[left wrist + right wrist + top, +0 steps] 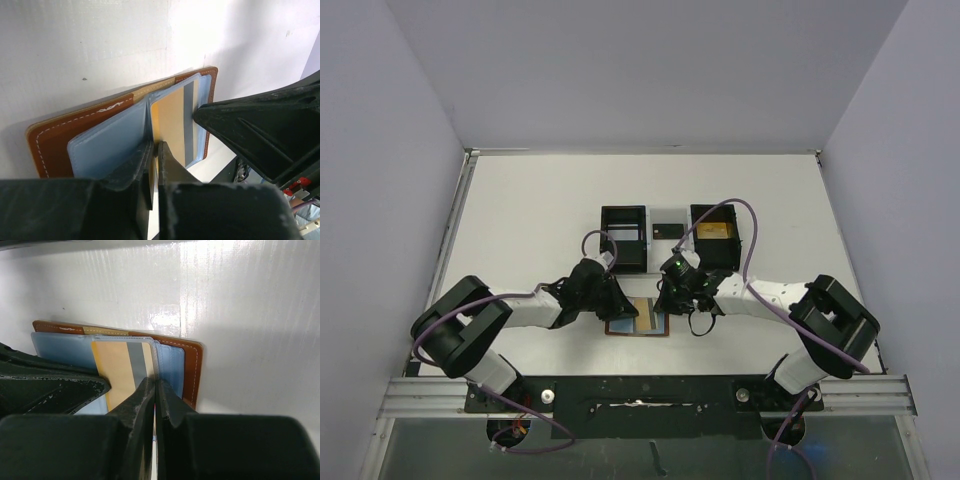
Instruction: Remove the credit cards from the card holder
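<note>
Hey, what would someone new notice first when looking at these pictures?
Both arms meet over the open card holder at the near middle of the table. The left gripper and right gripper have their fingers closed at its blue-grey pockets. A gold credit card with a grey stripe shows in one pocket. Behind, another gold card lies in the right compartment of a black tray.

A robotics lab cell: 2 cabled arms [525, 312] on an aluminium rail [430, 398], white table [540, 205], grey panels [380, 200].

In both wrist views the jaws hide the near edge of the credit card [172, 120] and part of the card holder [52, 145].
</note>
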Motion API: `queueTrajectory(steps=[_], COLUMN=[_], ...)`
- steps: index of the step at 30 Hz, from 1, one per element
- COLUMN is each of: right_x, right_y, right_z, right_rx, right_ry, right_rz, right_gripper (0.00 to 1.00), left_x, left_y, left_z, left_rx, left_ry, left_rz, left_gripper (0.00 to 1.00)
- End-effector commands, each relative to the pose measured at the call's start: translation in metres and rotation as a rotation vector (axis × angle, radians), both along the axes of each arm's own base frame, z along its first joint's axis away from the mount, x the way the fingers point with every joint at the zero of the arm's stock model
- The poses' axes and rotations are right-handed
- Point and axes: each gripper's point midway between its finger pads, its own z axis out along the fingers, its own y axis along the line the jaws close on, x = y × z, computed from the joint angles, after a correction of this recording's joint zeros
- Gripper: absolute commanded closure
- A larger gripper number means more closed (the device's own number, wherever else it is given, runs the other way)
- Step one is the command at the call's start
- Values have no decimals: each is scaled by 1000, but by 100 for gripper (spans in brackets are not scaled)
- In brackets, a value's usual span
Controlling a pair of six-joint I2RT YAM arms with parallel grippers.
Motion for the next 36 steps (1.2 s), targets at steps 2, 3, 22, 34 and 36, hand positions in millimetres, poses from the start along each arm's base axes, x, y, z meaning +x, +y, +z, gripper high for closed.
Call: queueTrajectory(steps=[2, 3, 22, 34, 36], right_x=[-31, -31, -27, -22, -20], right_y=[-22, -23, -36, -35, -35], right_z=[-25, -26, -28, -24, -22], right_rx=[-97, -106, -182, -208, -209], right_ry=[102, 102, 98, 85, 80], right_rz=[26, 23, -2, 6, 7], right_gripper=[100, 100, 99, 100, 100], left_x=[0, 0, -1, -2, -2], left_y=[5, 5, 27, 32, 34], left_z=[-7, -6, -3, -3, -3], left_rx=[59, 55, 68, 88, 100], left_ry=[-18, -21, -57, -58, -60], left_rz=[-3, -4, 1, -28, -22], left_gripper=[100, 100, 100, 100, 100])
